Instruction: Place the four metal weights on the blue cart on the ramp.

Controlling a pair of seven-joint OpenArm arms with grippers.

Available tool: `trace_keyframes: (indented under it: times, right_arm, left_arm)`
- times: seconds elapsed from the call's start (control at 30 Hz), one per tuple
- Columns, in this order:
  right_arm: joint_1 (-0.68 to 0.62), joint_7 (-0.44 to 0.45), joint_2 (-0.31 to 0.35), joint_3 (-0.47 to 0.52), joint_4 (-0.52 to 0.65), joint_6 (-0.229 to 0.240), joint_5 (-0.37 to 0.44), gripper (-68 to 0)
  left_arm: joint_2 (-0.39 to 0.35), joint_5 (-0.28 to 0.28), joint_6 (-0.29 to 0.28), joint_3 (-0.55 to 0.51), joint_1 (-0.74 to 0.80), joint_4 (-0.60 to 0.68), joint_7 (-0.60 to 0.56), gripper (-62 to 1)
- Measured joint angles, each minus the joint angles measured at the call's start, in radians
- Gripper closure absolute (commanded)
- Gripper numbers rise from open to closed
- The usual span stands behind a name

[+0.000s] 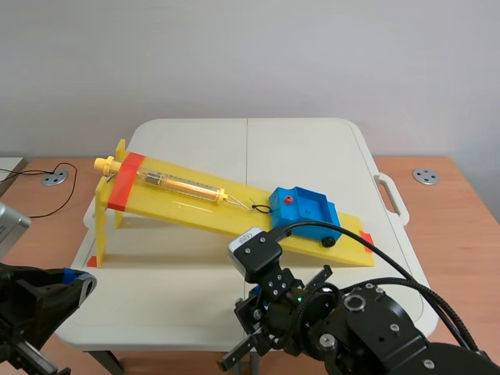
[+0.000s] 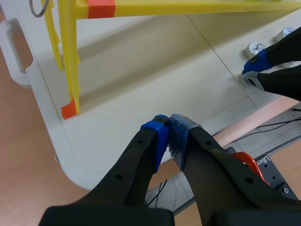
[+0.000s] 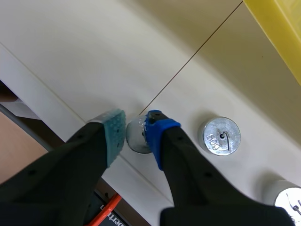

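the small metal weight (image 3: 136,139) stands on the white table (image 1: 312,141) close to its near edge, between the fingers of the right gripper (image 3: 135,132), whose pads look pressed against its two sides: a pinch on the weight, though it still sits on the tabletop and is not yet lifted. just beside it stands a weight of about the same size stamped 50g (image 3: 219,135), wire hook on top, and past that a third weight (image 3: 288,198) shows only in part; a fourth shows in part behind the right gripper's fingers. the blue cart (image 1: 303,211) rests low on the yellow ramp (image 1: 195,205), hooked by a short cord to the spring scale (image 1: 183,185) lying up the slope, and no weight shows inside it. so this reads as the first pick, with all of the loading left to do. the next move calls for a straight lift that clears the neighbouring weight, a carry up and over the ramp's edge, and a gentle set-down inside the cart's walls so that it does not roll or tug the scale. the left gripper (image 2: 168,125) hangs over the table's near left corner, by the ramp's leg, pads pressed together on nothing.
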Motion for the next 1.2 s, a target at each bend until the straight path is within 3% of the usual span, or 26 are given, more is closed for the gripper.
trace_keyframes:
  times: [0.07, 0.4, 0.67, 0.83, 1.07, 1.2]
  right_arm:
    - [0.0, -0.002, 0.0, 0.0, 0.0, 0.0, 0.0, -0.7]
    - [-0.001, -0.017, 0.007, 0.0, 0.017, 0.0, 0.006, -0.6]
    - [-0.067, -0.13, 0.117, 0.025, 0.286, 0.002, 0.086, -0.6]
    - [-0.147, -0.179, 0.154, 0.134, 0.446, 0.003, 0.214, -0.6]
    - [-0.258, -0.241, 0.155, 0.377, 0.616, 0.004, 0.414, -0.6]
    - [-0.263, -0.246, 0.148, 0.505, 0.653, 0.003, 0.469, -0.6]
  left_arm:
    - [0.0, 0.0, 0.0, 0.0, 0.0, 0.0, 0.0, -3.0]
    - [0.0, 0.0, 0.0, 0.0, 0.0, 0.0, 0.0, -3.0]
    - [0.0, 0.0, 0.0, 0.0, 0.0, 0.0, 0.0, -3.0]
    - [0.0, 0.0, 0.0, 0.0, 0.0, 0.0, 0.0, -3.0]
    - [0.0, 0.0, 0.0, 0.0, 0.0, 0.0, 0.0, -3.0]
    - [0.0, 0.0, 0.0, 0.0, 0.0, 0.0, 0.0, -3.0]
